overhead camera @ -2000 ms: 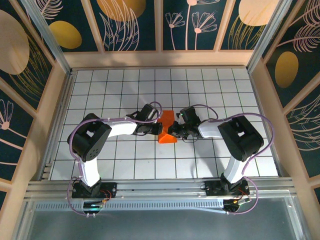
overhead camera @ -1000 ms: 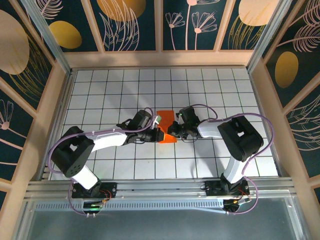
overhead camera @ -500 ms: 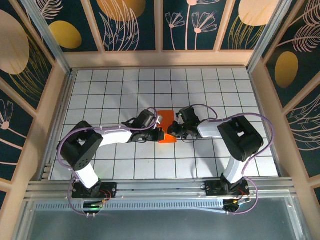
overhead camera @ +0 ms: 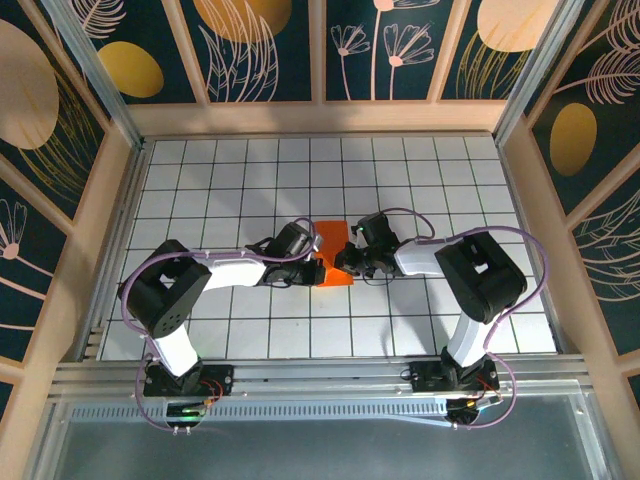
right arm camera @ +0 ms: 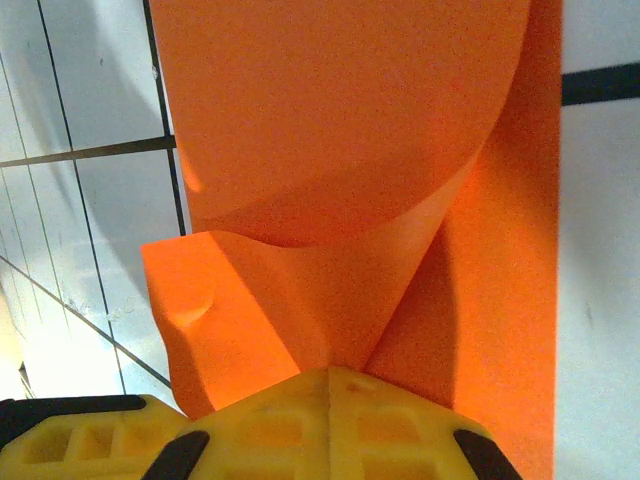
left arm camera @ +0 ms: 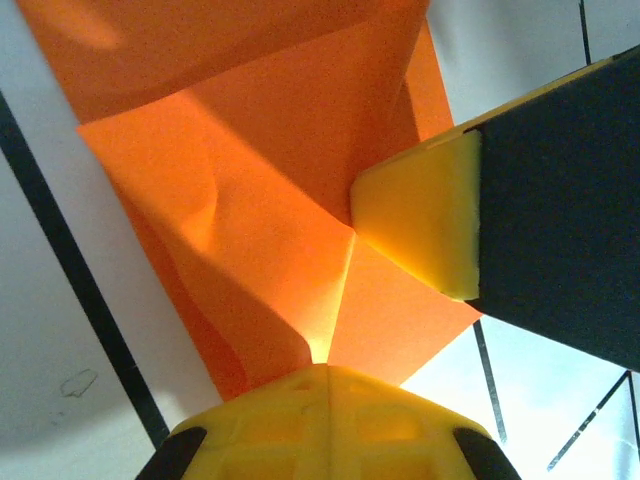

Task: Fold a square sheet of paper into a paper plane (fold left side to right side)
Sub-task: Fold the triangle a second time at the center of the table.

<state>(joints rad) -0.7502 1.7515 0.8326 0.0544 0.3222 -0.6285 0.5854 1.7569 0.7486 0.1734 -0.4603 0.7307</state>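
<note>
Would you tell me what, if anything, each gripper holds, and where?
Both hold the orange paper: the left gripper pinches a crease at its left side, the right gripper its right side.

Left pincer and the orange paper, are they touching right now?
Touching. The left wrist view shows the left pincer shut, with a raised crease of the orange paper running straight into the seam where its yellow tips meet.

Top external camera looks steeply down from behind the near edge over the whole table (overhead camera: 200,170); both wrist cameras sit close against the orange paper (overhead camera: 333,240), shared by all three views.
</note>
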